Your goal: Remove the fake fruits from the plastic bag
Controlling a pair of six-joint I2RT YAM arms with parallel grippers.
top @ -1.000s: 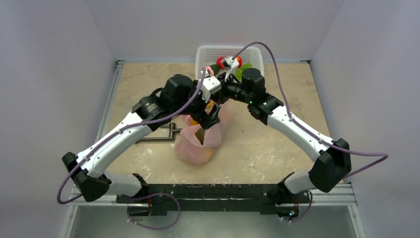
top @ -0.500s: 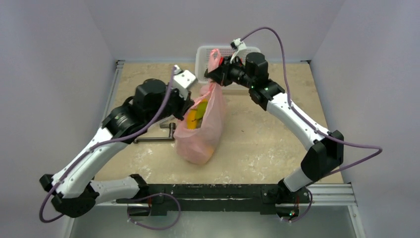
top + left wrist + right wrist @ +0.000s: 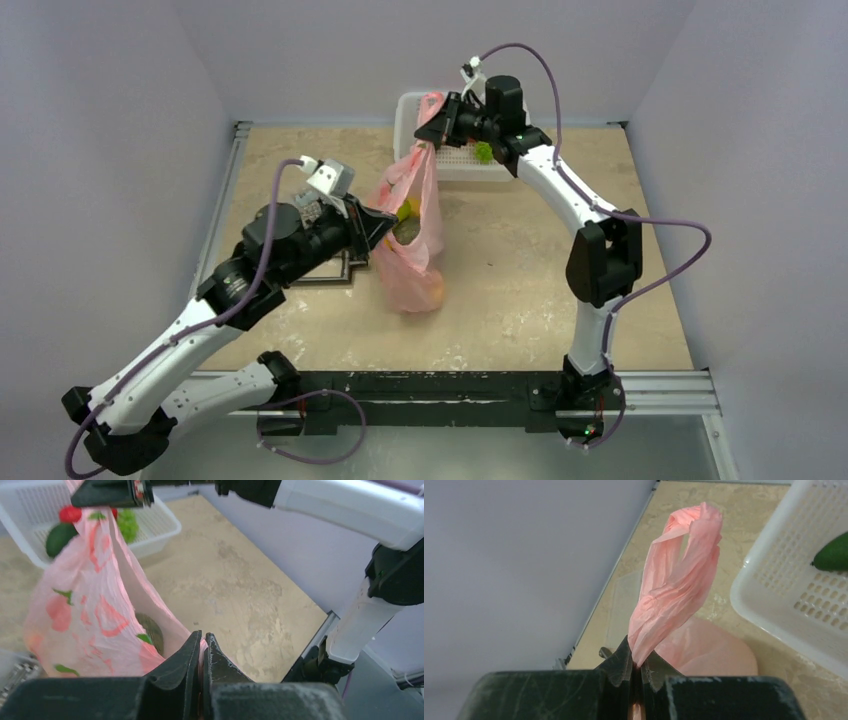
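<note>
Top external: left gripper high, right gripper lower, both jaws tight on plastic bag

White perforated basket at far edge of beige table, holding red apple, green grapes, dark avocado

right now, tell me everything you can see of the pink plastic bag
The plastic bag is thin, crinkly, translucent pink film printed with red and green marks. It hangs stretched: the right gripper is shut on one twisted handle, whose loop sticks up beyond it, and the left gripper pinches the mouth's rim, holding it open. Fake fruits show inside, yellow-green and dark green at the mouth, orange bulging the bottom. Whether it touches the table is unclear.
</note>
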